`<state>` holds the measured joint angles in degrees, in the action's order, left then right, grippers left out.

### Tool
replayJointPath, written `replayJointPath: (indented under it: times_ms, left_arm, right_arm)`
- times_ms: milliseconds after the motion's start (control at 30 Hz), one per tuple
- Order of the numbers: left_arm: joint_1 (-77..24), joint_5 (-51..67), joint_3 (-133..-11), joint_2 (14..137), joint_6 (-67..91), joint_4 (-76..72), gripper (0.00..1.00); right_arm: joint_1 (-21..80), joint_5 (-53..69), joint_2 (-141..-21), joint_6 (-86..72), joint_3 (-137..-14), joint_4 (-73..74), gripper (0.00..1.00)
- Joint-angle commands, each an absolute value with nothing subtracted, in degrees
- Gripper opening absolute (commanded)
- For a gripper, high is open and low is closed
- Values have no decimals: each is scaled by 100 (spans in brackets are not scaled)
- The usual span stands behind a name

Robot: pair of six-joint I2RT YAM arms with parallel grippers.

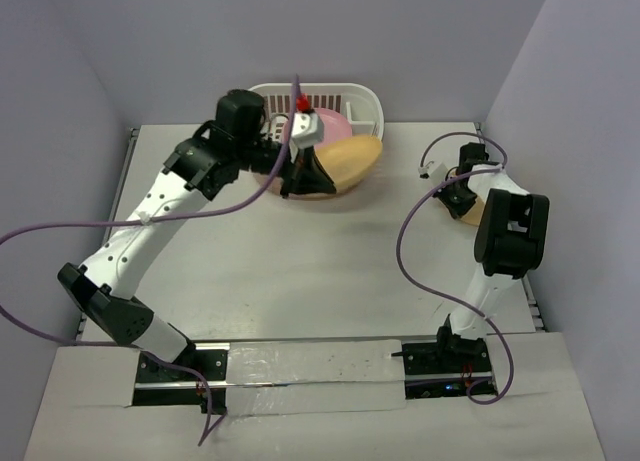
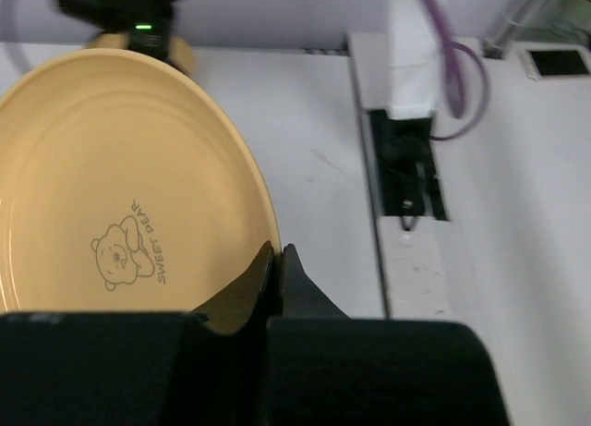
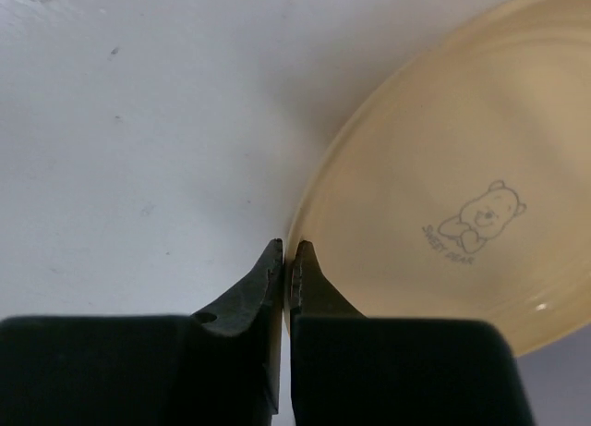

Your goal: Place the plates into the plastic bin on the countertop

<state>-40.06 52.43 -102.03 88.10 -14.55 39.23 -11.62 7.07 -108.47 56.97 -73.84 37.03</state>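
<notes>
My left gripper (image 1: 303, 178) is shut on the rim of a yellow-orange plate (image 1: 352, 161) and holds it tilted at the front right of the plastic bin (image 1: 366, 99). The left wrist view shows its jaws (image 2: 277, 252) pinching that plate (image 2: 111, 186), which has a bear mark. A pink plate (image 1: 336, 130) stands inside the bin. My right gripper (image 1: 463, 193) is at the right side of the countertop (image 1: 300, 271), shut on the rim of a cream-yellow plate (image 1: 472, 209). The right wrist view shows its jaws (image 3: 287, 250) clamped on that plate's edge (image 3: 443, 195).
Pale lilac walls (image 1: 60, 101) border the countertop on three sides. A purple cable (image 1: 420, 241) loops from the right arm over the table. The arm bases sit on a rail (image 1: 300, 366) at the near edge. The right arm (image 2: 129, 10) shows in the left wrist view.
</notes>
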Motion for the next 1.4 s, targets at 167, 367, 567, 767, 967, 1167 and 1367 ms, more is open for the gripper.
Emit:
replayJointPath:
  times_ms: [167, 367, 567, 767, 967, 1167, 1367]
  left_arm:
    - [-2952, 3541, -10536, 9390, -3246, 3154, 0]
    - [-2761, 3346, -10593, 10345, -3876, 2460, 0]
    - [-2709, 3437, -11124, 11322, -4081, 2249, 0]
    - [-2691, 3649, -11593, 12000, -3968, 1804, 0]
    - [-2701, 3811, -12163, 12614, -3829, 1573, 3]
    - [-2698, 3959, -12300, 12795, -3648, 1321, 40]
    - [-2712, 3795, -12399, 12270, -3086, 1224, 99]
  right_arm:
    - [-1090, 1478, -8966, 5524, -7060, 4427, 0]
    - [-853, 1873, -7703, 5123, -7580, 5027, 0]
    - [-496, 1971, -7029, 4865, -8340, 5378, 0]
    - [-118, 1763, -6668, 4661, -8810, 5477, 0]
    - [-26, 1612, -6583, 4570, -8930, 5502, 0]
    - [138, 1600, -6598, 4518, -9158, 5425, 0]
    - [356, 1583, -6921, 4588, -9586, 5237, 0]
